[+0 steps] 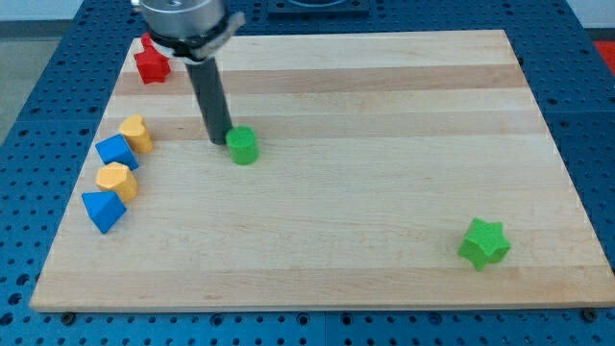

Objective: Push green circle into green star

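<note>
The green circle (243,145) sits on the wooden board (384,135), left of centre. My tip (220,141) stands just to the circle's left, touching or almost touching its side. The green star (483,243) lies far off at the view's lower right, near the board's bottom edge.
A red star (151,63) is at the board's top left corner. Along the left edge lie a yellow block (137,134), a blue block (116,152), another yellow block (116,180) and another blue block (103,210).
</note>
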`<state>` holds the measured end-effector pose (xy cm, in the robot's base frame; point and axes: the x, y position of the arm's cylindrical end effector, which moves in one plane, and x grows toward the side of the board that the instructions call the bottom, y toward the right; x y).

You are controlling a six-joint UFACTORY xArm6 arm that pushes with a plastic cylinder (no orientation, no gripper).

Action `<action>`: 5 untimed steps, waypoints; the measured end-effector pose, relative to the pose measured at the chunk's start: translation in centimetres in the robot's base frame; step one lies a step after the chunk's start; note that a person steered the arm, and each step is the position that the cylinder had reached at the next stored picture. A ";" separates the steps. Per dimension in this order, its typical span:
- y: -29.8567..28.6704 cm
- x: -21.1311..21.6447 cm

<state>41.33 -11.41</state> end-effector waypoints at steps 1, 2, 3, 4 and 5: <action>4.5 2.4; 9.2 5.1; 10.9 6.3; 8.0 6.4; 7.5 7.7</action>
<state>49.08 -3.94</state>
